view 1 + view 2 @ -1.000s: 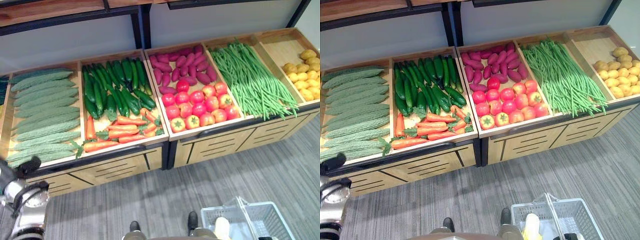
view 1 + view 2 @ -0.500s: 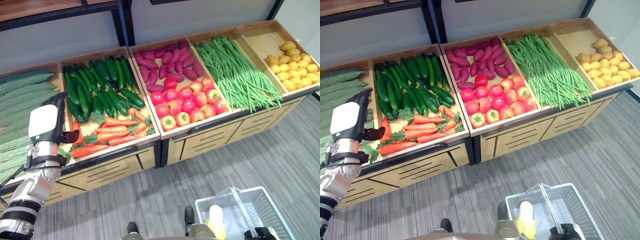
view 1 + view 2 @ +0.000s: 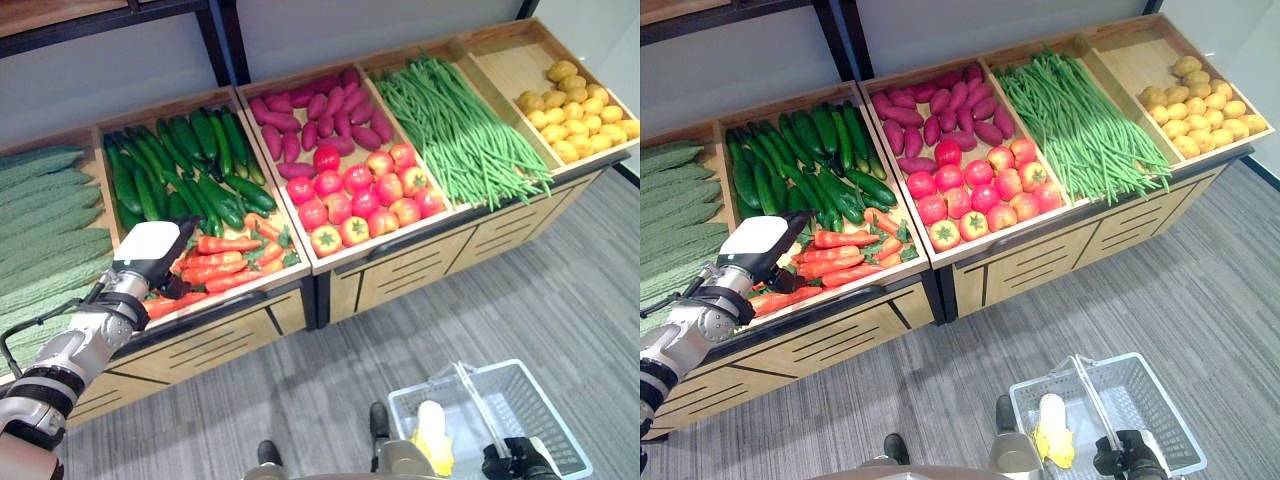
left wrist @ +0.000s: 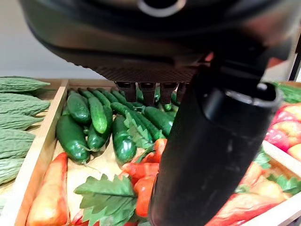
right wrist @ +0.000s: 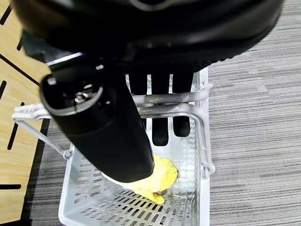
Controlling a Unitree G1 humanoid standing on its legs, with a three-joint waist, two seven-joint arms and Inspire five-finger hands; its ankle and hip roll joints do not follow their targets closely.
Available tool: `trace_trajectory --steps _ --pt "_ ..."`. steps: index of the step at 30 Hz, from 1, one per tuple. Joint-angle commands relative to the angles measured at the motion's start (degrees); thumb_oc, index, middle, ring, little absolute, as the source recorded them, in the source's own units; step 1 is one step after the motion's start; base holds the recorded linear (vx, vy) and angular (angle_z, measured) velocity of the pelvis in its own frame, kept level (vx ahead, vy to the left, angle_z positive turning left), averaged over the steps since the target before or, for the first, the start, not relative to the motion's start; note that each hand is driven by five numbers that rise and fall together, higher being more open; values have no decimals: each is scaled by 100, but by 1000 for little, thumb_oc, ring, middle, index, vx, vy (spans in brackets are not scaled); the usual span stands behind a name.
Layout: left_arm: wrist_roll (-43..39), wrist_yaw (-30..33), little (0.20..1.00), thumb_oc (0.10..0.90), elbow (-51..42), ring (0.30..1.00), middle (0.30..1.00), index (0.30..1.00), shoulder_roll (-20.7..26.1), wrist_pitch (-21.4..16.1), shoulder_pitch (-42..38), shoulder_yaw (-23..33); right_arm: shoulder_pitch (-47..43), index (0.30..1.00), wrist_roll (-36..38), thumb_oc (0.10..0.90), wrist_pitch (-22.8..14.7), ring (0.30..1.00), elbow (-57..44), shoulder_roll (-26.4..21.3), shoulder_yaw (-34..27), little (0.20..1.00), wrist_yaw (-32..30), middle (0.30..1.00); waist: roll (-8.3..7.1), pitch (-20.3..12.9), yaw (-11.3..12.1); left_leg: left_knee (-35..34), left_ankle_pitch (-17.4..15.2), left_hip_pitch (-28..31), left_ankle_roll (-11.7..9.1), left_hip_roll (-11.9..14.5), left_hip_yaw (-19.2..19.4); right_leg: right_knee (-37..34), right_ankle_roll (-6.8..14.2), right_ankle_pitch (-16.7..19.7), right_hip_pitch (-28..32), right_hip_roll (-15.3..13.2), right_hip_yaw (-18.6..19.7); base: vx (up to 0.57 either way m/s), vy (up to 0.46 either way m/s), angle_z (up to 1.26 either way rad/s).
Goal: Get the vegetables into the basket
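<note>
Carrots [image 3: 235,262]: orange, leafy tops, heaped at the near end of a wooden bin [image 3: 268,287] at centre left of the left eye view; green leaves lay among them in the left wrist view.
Cucumbers [image 3: 190,165]: dark green, filling the far end of the same bin, touching the carrots.
Left hand [image 3: 150,256]: at left of the left eye view, white-backed, over the near left corner of the carrot bin; in its wrist view the fingers [image 4: 151,91] ran straight out above the cucumbers and the thumb stood apart, nothing gripped.
Basket [image 3: 1163,406]: pale grey wire, hanging from the right hand at lower right of the right eye view, well apart from the bins.
Yellow item [image 5: 159,178]: lying inside the basket on its bottom; kind could not be told.
Right hand [image 3: 1128,455]: at the bottom edge, lower right; in its wrist view the fingers were curled over the basket's handle bar [image 5: 173,100].
Bitter gourds [image 3: 45,215]: pale green, ridged, far left.
Sweet potatoes [image 3: 310,125]: purple, upper centre.
Tomatoes [image 3: 362,195]: red, just in front of the sweet potatoes, same bin.
Green beans [image 3: 455,130]: long, upper right.
Potatoes [image 3: 572,105]: yellow, far upper right.
Floor [image 3: 560,300]: grey striped carpet.
</note>
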Motion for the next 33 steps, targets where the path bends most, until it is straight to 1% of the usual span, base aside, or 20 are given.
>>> trace_trajectory --steps 1,4,9,12,16,17,18,19,20,23,27,29,33 --pt "15 297 1000 900 172 1000 1000 1000 331 69 -1166 290 -260 300 8 400 -188 300 -4 -502 113 300 -168 300 -152 -63 -45 9 -35 19 -144 37 -143 67 581 -168 212 -392 -22 0 0 0" --pt "196 426 1000 900 429 1000 1000 1000 189 205 -1412 131 -308 300 2 400 -178 300 43 -513 147 300 -200 300 -163 14 -59 9 -15 -42 -146 60 -137 76 578 -148 128 -376 4 0 0 0" --pt "235 421 1000 900 728 1000 1000 1000 37 296 -1672 -71 -375 300 16 400 -157 300 66 -531 175 300 -207 300 -165 88 -86 9 4 -110 -142 69 -134 90 574 -128 38 -370 31 0 0 0" --pt "259 310 1000 900 994 1000 1000 1000 -76 342 -1909 -351 -473 300 75 400 -139 300 47 -534 223 300 -215 300 -170 155 -110 9 32 -193 -141 71 -117 102 576 -91 -80 -359 68 -12 5 -3" --pt "338 195 1000 900 1048 1000 1000 1000 -126 352 -2088 -581 -519 300 96 400 -122 300 105 -540 228 300 -220 300 -156 178 -105 9 29 -215 -134 64 -117 107 576 -85 -122 -362 88 -1 9 -6" --pt "369 163 673 667 1090 673 673 673 -120 347 -2104 -637 -525 300 88 400 -119 300 83 -538 235 300 -216 300 -156 188 -112 9 32 -217 -135 65 -105 105 577 -80 -131 -360 98 -2 21 -6" --pt "483 108 473 524 1066 473 473 473 -119 358 -2200 -786 -525 300 99 400 -125 300 58 -538 247 300 -224 300 -141 210 -127 9 32 -221 -137 64 -88 107 577 -76 -155 -364 106 -4 16 -6" --pt "483 109 377 455 1073 377 377 377 -121 357 -2214 -799 -524 300 99 400 -124 300 58 -533 242 300 -224 300 -144 210 -120 9 32 -222 -137 64 -87 108 577 -76 -156 -364 108 -4 11 -5" --pt "482 110 300 400 1075 300 300 300 -122 357 -2218 -802 -523 300 99 400 -124 300 57 -532 240 300 -224 300 -145 210 -118 9 32 -222 -137 64 -86 108 577 -76 -157 -364 109 0 0 0" --pt "598 62 300 400 1199 300 300 300 -131 303 -2255 -984 -563 300 77 400 -131 300 114 -525 281 300 -229 300 -131 219 -131 9 14 -200 -137 57 -53 96 581 -64 -152 -372 137 0 0 0" --pt "602 109 300 400 1178 300 300 300 -158 318 -2248 -950 -530 300 58 400 -138 300 97 -512 284 300 -234 300 -125 215 -139 9 5 -172 -138 56 -44 93 579 -75 -133 -376 141 3 4 -2" --pt "626 170 300 400 1187 300 300 300 -160 333 -2219 -888 -506 300 49 400 -139 300 122 -498 285 300 -239 300 -121 197 -137 9 -7 -138 -137 47 -50 92 575 -92 -101 -378 138 0 0 0" --pt "647 492 300 400 1120 300 300 300 -156 464 -2178 -593 -460 300 67 400 -148 300 136 -453 276 300 -248 300 -137 120 -116 9 -47 -51 -137 40 -58 88 579 -126 11 -384 101 0 0 0"
